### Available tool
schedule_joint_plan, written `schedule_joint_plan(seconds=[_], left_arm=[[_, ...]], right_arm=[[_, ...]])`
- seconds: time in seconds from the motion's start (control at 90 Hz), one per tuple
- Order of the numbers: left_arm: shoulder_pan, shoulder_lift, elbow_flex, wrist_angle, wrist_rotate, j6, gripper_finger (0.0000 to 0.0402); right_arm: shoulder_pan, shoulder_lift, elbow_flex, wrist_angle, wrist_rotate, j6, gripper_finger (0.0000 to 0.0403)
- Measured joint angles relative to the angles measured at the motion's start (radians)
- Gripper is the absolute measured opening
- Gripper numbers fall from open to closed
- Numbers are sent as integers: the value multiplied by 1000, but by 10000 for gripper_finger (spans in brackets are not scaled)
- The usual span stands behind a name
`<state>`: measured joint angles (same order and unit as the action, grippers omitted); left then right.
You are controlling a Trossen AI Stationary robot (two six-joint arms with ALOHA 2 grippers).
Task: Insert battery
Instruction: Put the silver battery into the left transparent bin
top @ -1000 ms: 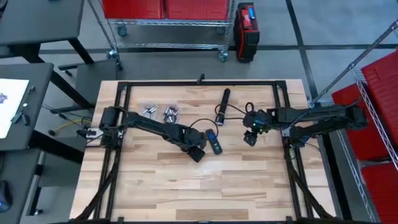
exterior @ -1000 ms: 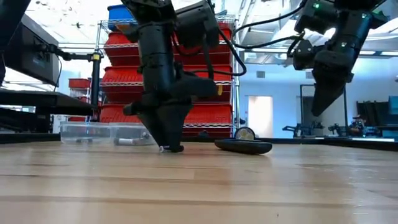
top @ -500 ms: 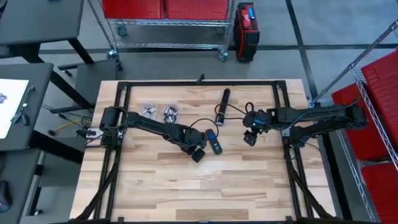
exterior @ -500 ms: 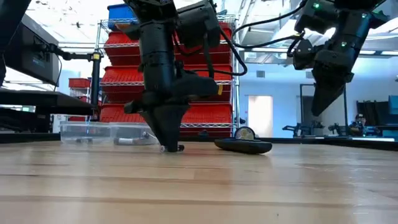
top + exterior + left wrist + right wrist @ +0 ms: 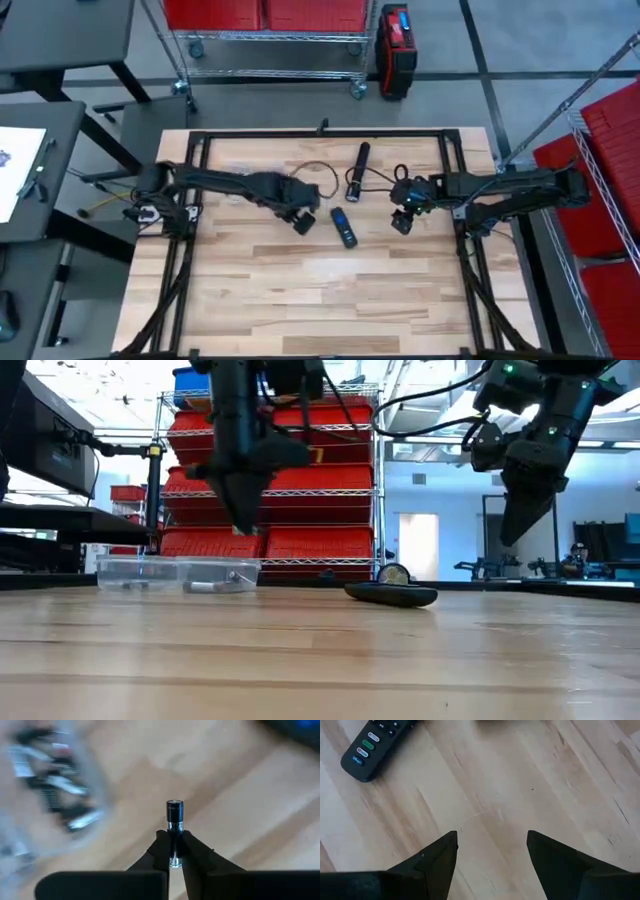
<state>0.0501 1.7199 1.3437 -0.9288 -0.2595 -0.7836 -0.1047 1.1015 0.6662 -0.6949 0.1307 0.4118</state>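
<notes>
A small black-and-silver battery (image 5: 174, 815) is held by my left gripper (image 5: 174, 840), which is shut on it. That gripper (image 5: 301, 222) hangs above the table just left of the black remote (image 5: 343, 227). In the low view, my left gripper (image 5: 240, 518) is well above the wood. The remote (image 5: 392, 594) lies flat on the table. My right gripper (image 5: 402, 222) hovers open to the right of the remote, and its wrist view shows the remote (image 5: 375, 745) beyond the spread fingers (image 5: 440, 855). My left gripper pinches the battery's rear end (image 5: 174, 855) between its two fingertips (image 5: 161, 847). The battery lies along the fingers, and its free end (image 5: 174, 804) sticks out past them. The fingers point down at the table. The battery is clear of the wood.
Clear plastic containers (image 5: 180, 573) holding loose batteries stand at the far left, blurred in the left wrist view (image 5: 50, 785). A black cylinder (image 5: 358, 168) with a cable lies at the far middle of the table. The near half of the table (image 5: 320, 300) is bare wood.
My left gripper has risen from the tabletop with the battery in its fingers and gone toward the table's far left, toward the containers. The battery is now lifted clear of the wood. The remote has stayed where it was.
</notes>
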Motion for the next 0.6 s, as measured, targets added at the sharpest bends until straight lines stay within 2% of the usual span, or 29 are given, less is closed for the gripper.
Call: schedule_joint_plan(seconds=[0.333,0.6], left_arm=[[168,-197,-34,-311,-105,51,5],[325,-311,-175,-328,-104,108,5]], right_arm=[[0,0,0,1,1,0,232],[0,0,0,31,2,6,232]])
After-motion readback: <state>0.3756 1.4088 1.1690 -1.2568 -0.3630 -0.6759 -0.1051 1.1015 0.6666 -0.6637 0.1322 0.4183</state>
